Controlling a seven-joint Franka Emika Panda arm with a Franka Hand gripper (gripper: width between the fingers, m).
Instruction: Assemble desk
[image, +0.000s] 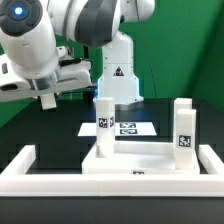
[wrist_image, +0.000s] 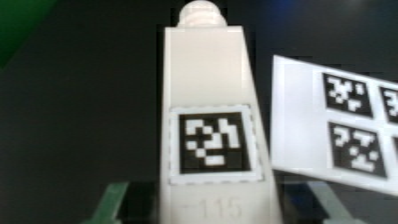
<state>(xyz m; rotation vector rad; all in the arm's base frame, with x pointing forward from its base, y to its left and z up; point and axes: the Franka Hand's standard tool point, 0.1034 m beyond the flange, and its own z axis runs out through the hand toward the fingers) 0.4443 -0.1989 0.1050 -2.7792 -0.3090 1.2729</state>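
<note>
Gripping a short square white plastic leg (wrist_image: 210, 110) low on its shaft, the two-finger gripper (wrist_image: 201, 202) has its jaws partly closed against the leg's sides, its tagged face and rounded peg tip visible. The white arm (image: 60, 45) hangs over the black table (image: 40, 125). The white rimmed plastic desk top (image: 140, 163) lies near the table's front edge, three legs (image: 183, 128) upright on it, the marker board (image: 130, 128) behind.

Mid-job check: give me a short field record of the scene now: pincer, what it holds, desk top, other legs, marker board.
pincer: closed on a leg
held leg: white, square, tagged, upright in the wrist view
desk top: white tray on the table, inside the border wall
standing legs: one at the exterior view's left, two at its right
marker board: flat behind the top
</note>
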